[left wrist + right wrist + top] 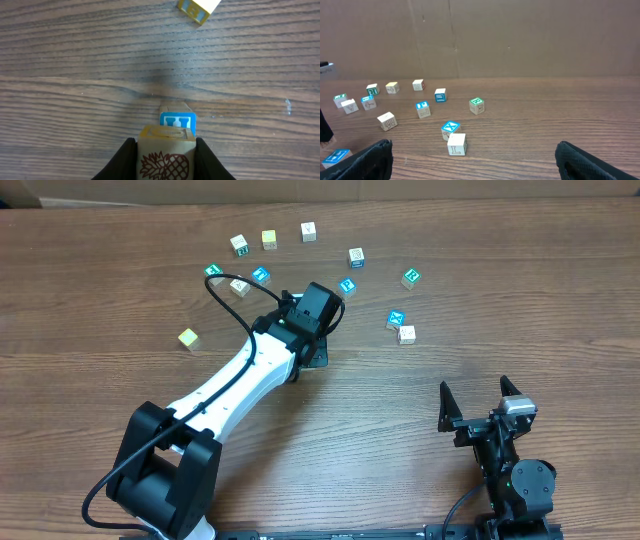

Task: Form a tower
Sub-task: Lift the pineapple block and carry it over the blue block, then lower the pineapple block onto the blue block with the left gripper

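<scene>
**Sam:** Is the tower done?

**Mia:** No, I think it's only a little way along. The tower (177, 121) sits just past the tips of the left end effector (166, 149). I can see a blue top and a pale wood side. I can't tell how many blocks high it is.

**Sam:** What's left to do?

**Mia:** Lots, I think. Many loose blocks (406, 333) lie spread on the bench (400, 450), beyond the end effector and off to both its sides. A yellow one (198, 9) lies far ahead of its tips.

**Sam:** What is it holding?

**Mia:** A pineapple block (166, 164). Its two fingers (122, 160) are squeezed tight on the block's sides. The block is right by the tower's top, maybe touching it. I can't be sure.

**Sam:** So it hasn't let go?

**Mia:** Not yet. I think the block must sit straight first.

**Sam:** And the other one?

**Mia:** The right end effector (476, 395) has its fingers wide apart, with nothing in them. It is well away from the tower.
</scene>
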Motion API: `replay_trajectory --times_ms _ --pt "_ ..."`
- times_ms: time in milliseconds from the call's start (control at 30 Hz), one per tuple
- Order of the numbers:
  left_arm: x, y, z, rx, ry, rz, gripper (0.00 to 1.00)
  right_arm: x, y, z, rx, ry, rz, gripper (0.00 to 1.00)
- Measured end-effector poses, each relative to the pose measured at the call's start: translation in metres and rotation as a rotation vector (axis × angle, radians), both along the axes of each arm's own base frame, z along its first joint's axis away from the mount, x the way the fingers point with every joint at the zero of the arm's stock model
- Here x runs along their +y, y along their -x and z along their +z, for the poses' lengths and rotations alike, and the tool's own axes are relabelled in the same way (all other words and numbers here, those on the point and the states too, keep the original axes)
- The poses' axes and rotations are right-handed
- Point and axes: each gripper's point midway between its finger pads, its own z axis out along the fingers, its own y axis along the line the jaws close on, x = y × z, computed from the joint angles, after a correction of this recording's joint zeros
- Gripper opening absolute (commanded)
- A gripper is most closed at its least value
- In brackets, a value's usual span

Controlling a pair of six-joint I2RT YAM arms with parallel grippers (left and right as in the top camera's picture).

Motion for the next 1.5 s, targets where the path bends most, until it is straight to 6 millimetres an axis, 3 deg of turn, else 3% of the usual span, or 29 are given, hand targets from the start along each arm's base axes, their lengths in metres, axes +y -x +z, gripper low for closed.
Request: replay_trajectory --times_ms 400,1300,1500 --pt "-0.001 0.0 -0.01 -0.02 0.009 0.008 0.23 0.0 0.0 0.0 0.0 0.0 -0.001 1.0" --pt "-0.007 -0.005 -0.006 -0.074 -0.01 0.023 0.23 0.0 0.0 0.0 0.0 0.0 -0.001 1.0" --pt "-0.006 -0.004 -0.014 -0.057 -0.02 0.025 0.23 0.0 0.0 0.0 0.0 0.0 -0.001 1.0"
